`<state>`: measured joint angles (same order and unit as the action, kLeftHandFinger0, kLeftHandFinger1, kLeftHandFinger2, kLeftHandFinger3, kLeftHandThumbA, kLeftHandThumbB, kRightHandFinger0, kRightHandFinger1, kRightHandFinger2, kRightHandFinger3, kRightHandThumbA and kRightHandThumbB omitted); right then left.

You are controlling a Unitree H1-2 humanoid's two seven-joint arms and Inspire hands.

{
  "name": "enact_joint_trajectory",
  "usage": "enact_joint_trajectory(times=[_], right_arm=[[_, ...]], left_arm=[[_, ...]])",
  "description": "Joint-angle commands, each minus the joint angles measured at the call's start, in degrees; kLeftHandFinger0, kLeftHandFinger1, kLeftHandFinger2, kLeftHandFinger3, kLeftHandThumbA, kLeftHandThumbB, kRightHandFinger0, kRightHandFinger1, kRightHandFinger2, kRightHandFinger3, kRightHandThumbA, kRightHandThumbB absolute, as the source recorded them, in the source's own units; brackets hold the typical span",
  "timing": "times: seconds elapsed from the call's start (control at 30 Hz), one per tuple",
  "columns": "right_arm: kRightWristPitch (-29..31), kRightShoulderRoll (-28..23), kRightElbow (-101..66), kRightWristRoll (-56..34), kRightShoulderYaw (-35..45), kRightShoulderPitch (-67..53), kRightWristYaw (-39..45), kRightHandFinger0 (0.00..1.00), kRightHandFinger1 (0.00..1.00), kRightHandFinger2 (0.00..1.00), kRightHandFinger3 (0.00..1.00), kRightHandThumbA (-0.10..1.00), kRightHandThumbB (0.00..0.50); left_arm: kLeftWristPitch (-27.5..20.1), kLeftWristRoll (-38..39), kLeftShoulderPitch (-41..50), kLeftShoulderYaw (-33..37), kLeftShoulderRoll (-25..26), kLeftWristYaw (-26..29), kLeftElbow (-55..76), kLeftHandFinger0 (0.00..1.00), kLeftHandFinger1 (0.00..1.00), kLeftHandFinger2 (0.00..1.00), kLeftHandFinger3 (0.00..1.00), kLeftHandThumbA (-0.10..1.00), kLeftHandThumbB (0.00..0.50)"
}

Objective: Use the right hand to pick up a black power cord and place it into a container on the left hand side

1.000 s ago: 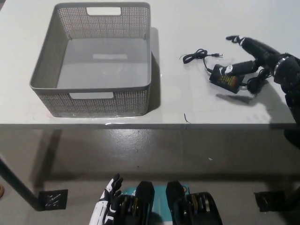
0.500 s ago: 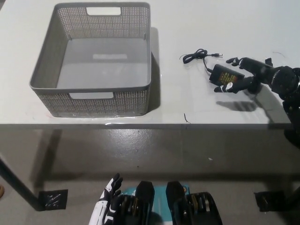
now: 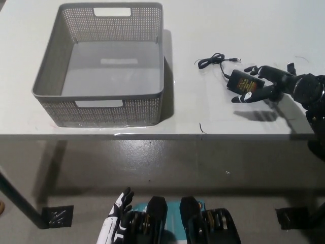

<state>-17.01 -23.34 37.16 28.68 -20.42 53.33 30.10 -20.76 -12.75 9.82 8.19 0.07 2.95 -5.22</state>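
White and bare, the table (image 3: 244, 30) fills the upper part of the head view, with its front edge running across the middle and grey floor below.

On its left side stands the container (image 3: 51, 71) — a grey, perforated plastic basket with cut-out handles, open at the top and holding nothing.

Well apart from it, on the table's right side, lies the black power cord (image 3: 238, 81): a black adapter brick with a yellow label, and a thin wire that loops away to the upper left and ends in a small plug.

The black right hand (image 3: 269, 85) comes in from the right edge and sits over the brick's right end. Its fingers are spread apart, some above the brick and some just below it; nothing is clamped, and the cord appears to lie flat on the table.

The white left hand (image 3: 116, 223) rests low at the bottom left, below the table, with fingers apart and holding nothing.

The step in hand seems to be closing the grasp. To do it well, the fingers should probably bracket the brick across its narrow width and close firmly before lifting — the rigid brick looks the safest hold, while the loose wire will trail behind and could snag on the basket's rim.
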Motion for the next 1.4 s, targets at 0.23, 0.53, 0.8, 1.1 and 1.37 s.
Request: enact_joint_trajectory(times=[0.23, 0.53, 0.8, 1.1, 1.37], right_arm=[[1.26, -0.66, 2.28, 0.83, -0.07, 7.17, -2.66, 1.00, 1.00, 1.00, 1.00, 0.86, 0.500], [5.73, 0.63, 13.44, 1.46, -1.44, 12.15, -6.37, 1.00, 1.00, 1.00, 1.00, 0.86, 0.500], [8.63, 2.14, 21.99, 0.89, -1.70, 14.12, -9.58, 1.00, 1.00, 1.00, 1.00, 0.85, 0.500], [9.54, 3.19, 27.67, 0.20, -1.79, 15.42, -10.34, 1.00, 1.00, 1.00, 1.00, 0.83, 0.500], [13.80, 4.47, 35.17, -0.20, -1.90, 15.58, -12.56, 1.00, 1.00, 1.00, 1.00, 0.88, 0.500]], left_arm=[[-2.53, 0.32, -0.59, 0.49, 0.24, -0.33, 0.52, 1.00, 1.00, 1.00, 1.00, 1.00, 0.005], [-3.45, -0.42, -0.31, 0.75, 0.50, -0.22, -0.05, 1.00, 1.00, 1.00, 1.00, 1.00, 0.002], [-2.42, -0.45, -0.42, 0.92, 0.49, -0.51, 0.89, 1.00, 1.00, 1.00, 1.00, 1.00, 0.008], [-2.93, -0.43, -1.92, 0.79, 0.71, -0.51, 0.29, 1.00, 1.00, 1.00, 1.00, 1.00, 0.017], [-3.05, -0.88, -2.84, 0.91, 0.94, -0.44, 0.02, 1.00, 1.00, 1.00, 1.00, 1.00, 0.036]])
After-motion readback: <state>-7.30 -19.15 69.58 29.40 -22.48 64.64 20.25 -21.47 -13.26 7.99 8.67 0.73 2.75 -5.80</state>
